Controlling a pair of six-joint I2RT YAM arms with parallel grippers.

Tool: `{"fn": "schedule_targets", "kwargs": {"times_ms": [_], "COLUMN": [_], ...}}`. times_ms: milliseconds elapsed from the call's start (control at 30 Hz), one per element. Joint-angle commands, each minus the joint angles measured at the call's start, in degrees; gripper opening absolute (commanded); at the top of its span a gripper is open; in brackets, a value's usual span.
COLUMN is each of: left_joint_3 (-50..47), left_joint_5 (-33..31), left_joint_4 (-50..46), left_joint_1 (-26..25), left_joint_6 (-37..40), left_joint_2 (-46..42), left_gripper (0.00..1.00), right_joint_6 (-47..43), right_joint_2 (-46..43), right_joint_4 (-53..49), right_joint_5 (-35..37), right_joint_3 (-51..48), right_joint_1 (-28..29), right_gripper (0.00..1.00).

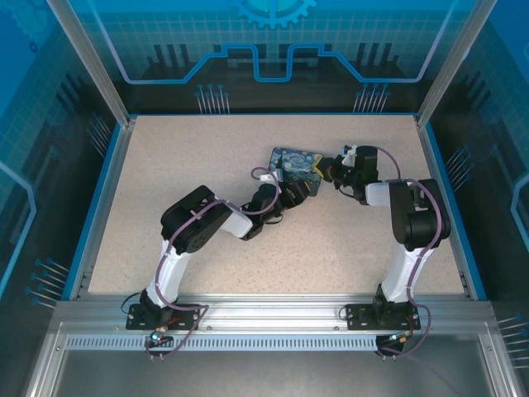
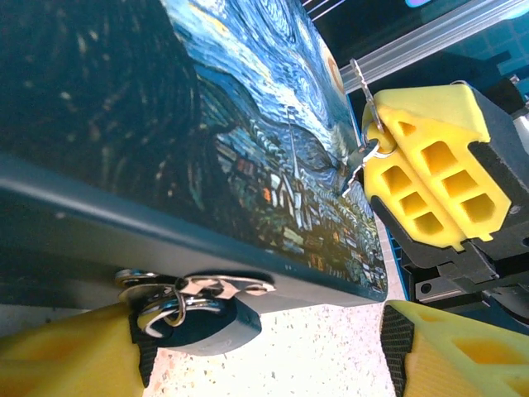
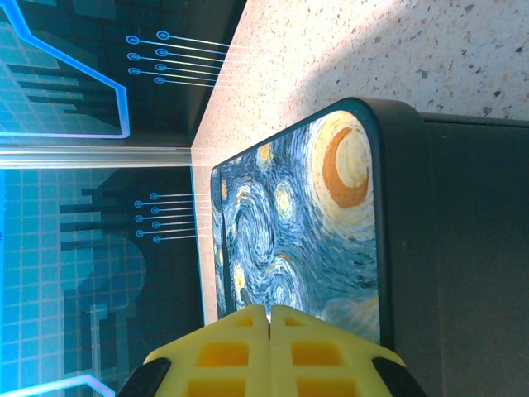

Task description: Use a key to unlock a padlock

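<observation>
The small dark-grey padlock (image 2: 207,327) hangs by its shackle from a shiny hasp (image 2: 211,287) on the side of the Starry-Night box (image 2: 248,141), just above the table. My left gripper (image 2: 263,331) is open around it. The lock body rests against the left finger's pad (image 2: 139,351), and the other finger (image 2: 446,351) stands well apart. My right gripper (image 2: 374,145) hovers over the box lid, shut on the key (image 2: 362,87), whose thin metal end and ring stick out of the fingertips. From the right wrist camera, the right gripper (image 3: 270,314) is pressed together above the lid (image 3: 297,215), with the key hidden.
The box (image 1: 297,165) lies right of the table's centre. The left gripper (image 1: 293,197) is at its near edge and the right gripper (image 1: 332,171) at its right end. A raised blue rim (image 1: 438,190) and dark walls enclose the speckled table (image 1: 182,165).
</observation>
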Motion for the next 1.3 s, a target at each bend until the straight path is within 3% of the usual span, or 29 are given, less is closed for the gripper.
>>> {"fn": "schedule_targets", "kwargs": {"times_ms": [0,867,1267], "left_joint_3": [-0.7,-4.8,-5.0], "left_joint_5": [-1.5,-6.4,-7.1], "left_joint_4": [9.3,9.5,6.4], "left_joint_1": [-1.3,-1.7,-1.6], "left_joint_6": [-1.1,-4.2,-4.5], "left_joint_2": [-0.3,1.7,2.4], "left_gripper": [0.70,0.60,0.49], "right_joint_6": [-1.1,-0.9,-0.9], "right_joint_2": [2.9,3.8,3.7], "right_joint_4": [-4.8,-4.5,-4.9], "right_joint_5": [0.6,0.5,0.6], "right_joint_3": [-0.3,-0.2,0.0], "right_joint_1": [0.5,0.4,0.4], "right_gripper": [0.00,0.00,0.00]}}
